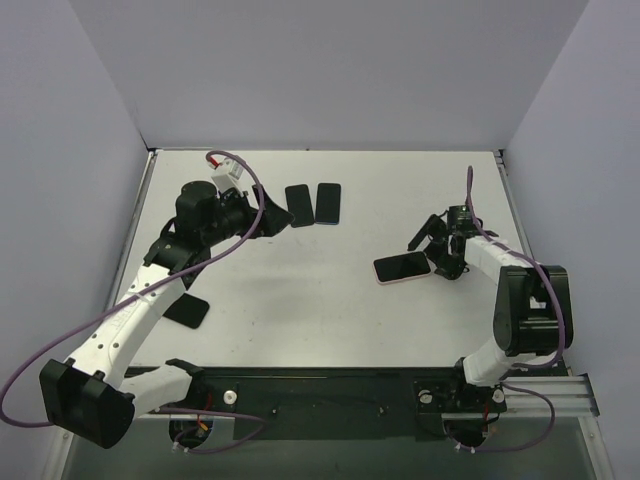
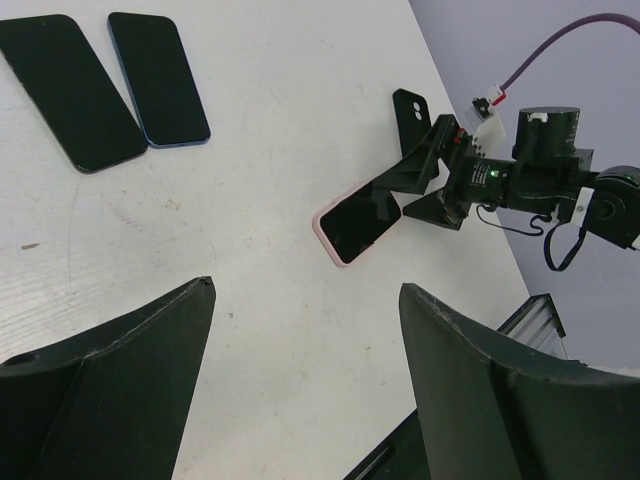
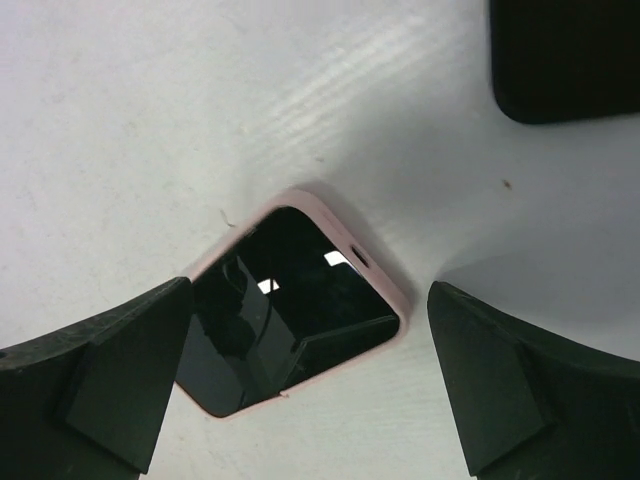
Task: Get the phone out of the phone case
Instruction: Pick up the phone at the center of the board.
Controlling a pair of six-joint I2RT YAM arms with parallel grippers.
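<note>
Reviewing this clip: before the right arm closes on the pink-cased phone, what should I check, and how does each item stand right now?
1. The phone sits in its pink case, screen up: ok.
2. The right gripper is open: ok.
3. The phone's end lies between the right fingers in the wrist view: ok.
4. Fingers touching the case: cannot tell.
5. The left gripper is open: ok.
6. The left gripper is close enough to brace the case: not ok; it hangs by two dark phones, well apart.

Pale grey walls (image 1: 330, 70) enclosing white tabletop (image 1: 320, 310) at 9, 12 & 3 o'clock; diffuse light falling evenly.
</note>
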